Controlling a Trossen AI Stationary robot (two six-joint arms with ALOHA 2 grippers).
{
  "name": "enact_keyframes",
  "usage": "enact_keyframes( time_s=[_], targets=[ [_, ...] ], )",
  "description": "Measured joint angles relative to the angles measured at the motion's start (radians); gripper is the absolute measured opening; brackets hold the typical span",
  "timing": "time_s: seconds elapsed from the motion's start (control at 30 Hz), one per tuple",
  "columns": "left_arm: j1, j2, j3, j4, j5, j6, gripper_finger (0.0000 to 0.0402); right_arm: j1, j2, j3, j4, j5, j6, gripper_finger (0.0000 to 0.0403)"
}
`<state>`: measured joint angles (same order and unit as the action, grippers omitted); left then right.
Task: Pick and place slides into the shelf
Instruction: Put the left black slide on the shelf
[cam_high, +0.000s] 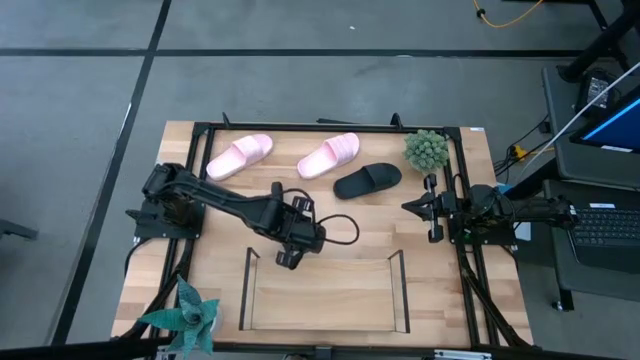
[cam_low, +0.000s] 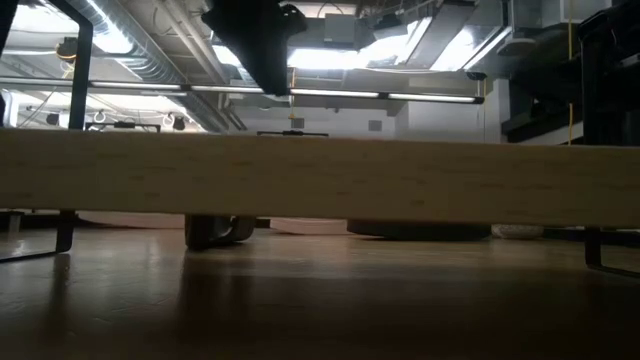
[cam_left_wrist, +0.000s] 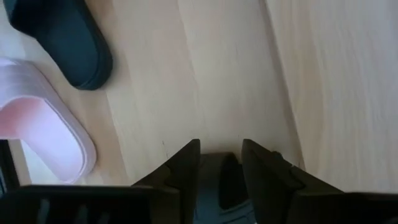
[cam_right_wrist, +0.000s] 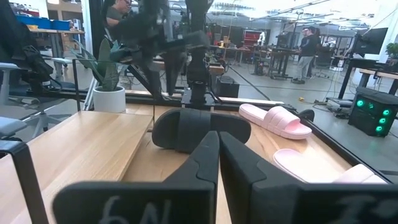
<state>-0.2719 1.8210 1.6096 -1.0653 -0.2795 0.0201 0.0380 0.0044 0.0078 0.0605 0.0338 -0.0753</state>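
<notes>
Nearest the front edge stands the low black wire shelf (cam_high: 325, 290) with its light wooden base. Just behind it hovers the left gripper (cam_high: 291, 256), fingers parted, seemingly holding nothing. The right gripper (cam_high: 433, 209) waits at the table's right side, fingers pressed together. Farther back lie the matte black foam slide (cam_high: 367, 180) and two pale pink foam slides (cam_high: 284, 155).
</notes>
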Motion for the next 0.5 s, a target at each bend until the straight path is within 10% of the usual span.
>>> enact_keyframes(
  time_s=[0.5],
  targets=[
    [-0.026, 0.106, -0.001, -0.114, -0.005, -0.036, 0.0110, 0.000, 0.000, 0.000, -0.005, 0.000, 0.021, 0.0017]
  ],
)
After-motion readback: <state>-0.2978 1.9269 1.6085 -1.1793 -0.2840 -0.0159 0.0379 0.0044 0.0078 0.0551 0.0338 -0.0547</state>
